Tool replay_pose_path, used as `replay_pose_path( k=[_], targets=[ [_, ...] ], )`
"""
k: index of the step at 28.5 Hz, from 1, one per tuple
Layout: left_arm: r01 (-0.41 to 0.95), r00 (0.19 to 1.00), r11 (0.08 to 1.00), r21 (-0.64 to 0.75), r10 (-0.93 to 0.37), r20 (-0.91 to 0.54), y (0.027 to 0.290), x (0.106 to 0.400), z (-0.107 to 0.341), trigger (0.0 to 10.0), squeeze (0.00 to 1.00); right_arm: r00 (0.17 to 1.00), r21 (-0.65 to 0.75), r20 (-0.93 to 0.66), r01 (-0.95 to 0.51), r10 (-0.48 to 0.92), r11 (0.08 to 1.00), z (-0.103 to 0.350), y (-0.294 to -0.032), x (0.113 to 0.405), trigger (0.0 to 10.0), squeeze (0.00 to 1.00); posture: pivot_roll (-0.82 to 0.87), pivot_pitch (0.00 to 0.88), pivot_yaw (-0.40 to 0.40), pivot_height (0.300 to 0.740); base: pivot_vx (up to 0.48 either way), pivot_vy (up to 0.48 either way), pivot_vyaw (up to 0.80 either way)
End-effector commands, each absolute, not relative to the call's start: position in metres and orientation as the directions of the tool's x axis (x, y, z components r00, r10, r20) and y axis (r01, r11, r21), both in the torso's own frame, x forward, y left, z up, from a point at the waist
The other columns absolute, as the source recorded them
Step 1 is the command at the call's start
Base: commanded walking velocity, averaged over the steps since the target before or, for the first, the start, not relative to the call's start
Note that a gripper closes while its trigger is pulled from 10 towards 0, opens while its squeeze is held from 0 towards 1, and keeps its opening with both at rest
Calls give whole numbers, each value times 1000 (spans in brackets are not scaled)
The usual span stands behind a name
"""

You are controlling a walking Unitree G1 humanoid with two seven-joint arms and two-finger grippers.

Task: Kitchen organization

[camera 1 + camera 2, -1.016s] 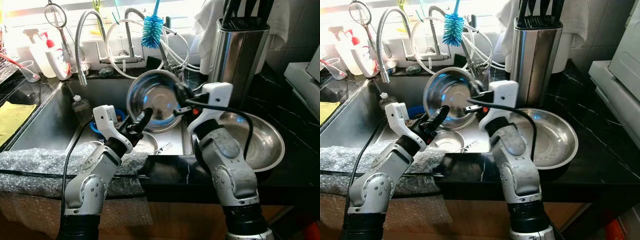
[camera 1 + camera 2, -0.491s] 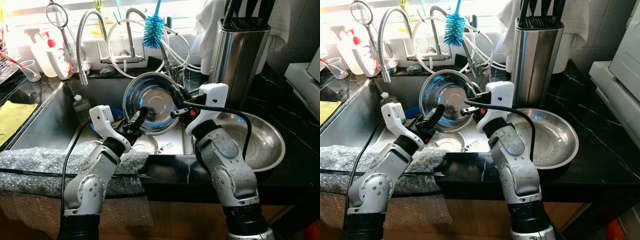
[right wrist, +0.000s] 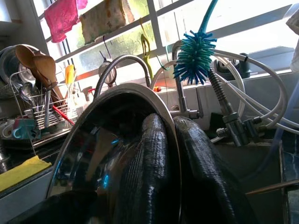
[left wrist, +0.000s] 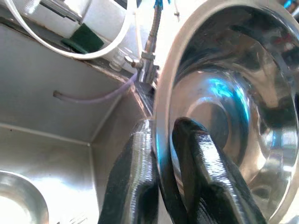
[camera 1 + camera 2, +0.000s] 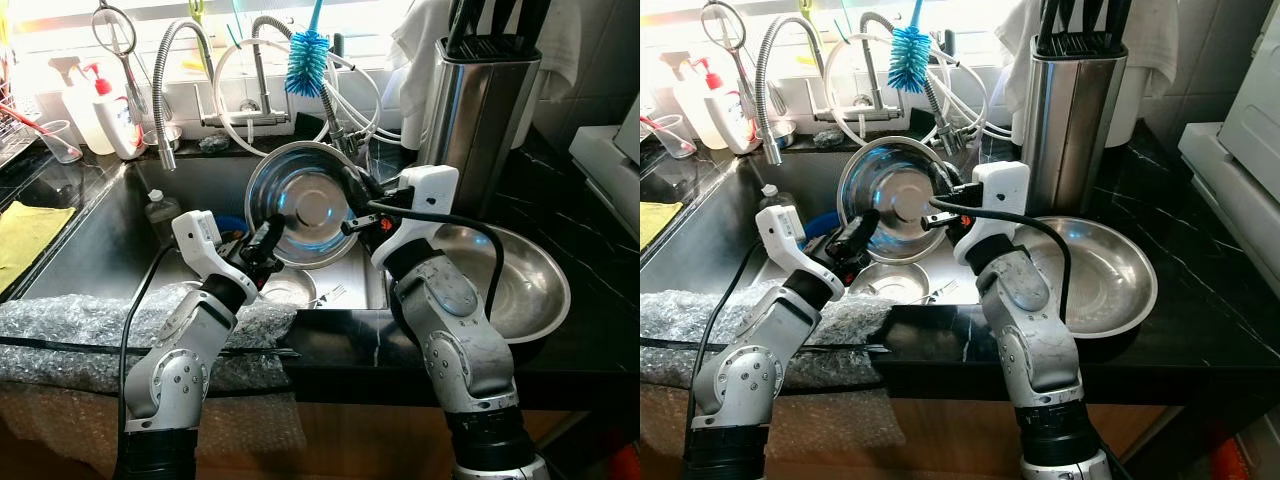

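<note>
From the head cameras, a steel mixing bowl (image 5: pixel 305 205) is held up on edge above the sink (image 5: pixel 90 250), its hollow facing the robot and its rim plane nearly upright. The right gripper (image 5: pixel 352 203) pinches the rim on the side nearest the desk's sink edge, and the left gripper (image 5: pixel 262 242) has the lower rim on the opposite side. A smaller bowl (image 5: pixel 287 290) lies on the sink floor directly beneath, and a wide steel basin (image 5: pixel 1110 275) rests on the black desk to the right, near the knife block (image 5: pixel 1068 110).

In the left wrist view, the fingers (image 4: pixel 135 182) are nearly shut with the rim (image 4: pixel 163 121) wedged between them, one inside the hollow, one behind.

In the right wrist view, the fingers (image 3: pixel 149 168) likewise clamp the rim (image 3: pixel 117 91), almost closed on it, with the blue bottle brush (image 3: pixel 195 57) beyond.

Both arms share the bowl; the basin lies to the right arm's side, so that arm looks better placed to carry it there.
</note>
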State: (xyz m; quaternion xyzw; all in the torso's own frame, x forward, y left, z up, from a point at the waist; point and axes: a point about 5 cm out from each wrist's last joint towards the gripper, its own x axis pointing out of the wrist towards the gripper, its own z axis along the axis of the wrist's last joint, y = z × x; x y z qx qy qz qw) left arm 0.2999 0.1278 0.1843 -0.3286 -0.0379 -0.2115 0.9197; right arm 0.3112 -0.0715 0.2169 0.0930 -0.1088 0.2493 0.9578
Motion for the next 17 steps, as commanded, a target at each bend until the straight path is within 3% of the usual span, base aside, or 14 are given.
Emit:
replay_pose_path(
  k=[1,5,9,15,16,17],
  targets=[
    [431,900,699,-571,-381,213,127,299,187,1843,0,859,124,272,-478,434,870,223,-74,315,10000,0,-106,0,81,740,0,0,0],
    [427,902,700,-572,-377,212,129,298,188,1373,0,872,130,271,-453,408,882,222,-76,316,10000,0,-100,0,82,740,0,0,0],
    [422,904,704,-571,-373,208,130,299,188,0,0,885,125,264,-427,384,896,221,-80,319,10000,0,-98,0,86,740,0,0,0],
    [425,903,699,-575,-375,212,129,299,189,0,0,890,137,264,-416,372,899,221,-82,320,10000,0,-101,0,88,740,0,0,0],
    [427,902,697,-576,-376,213,129,299,189,0,0,889,144,263,-421,375,896,221,-82,320,10000,20,-101,0,88,740,0,0,0],
    [426,902,697,-576,-376,212,129,299,189,0,0,888,149,263,-423,377,894,220,-82,320,10000,275,-101,0,86,740,0,0,0]
  ],
)
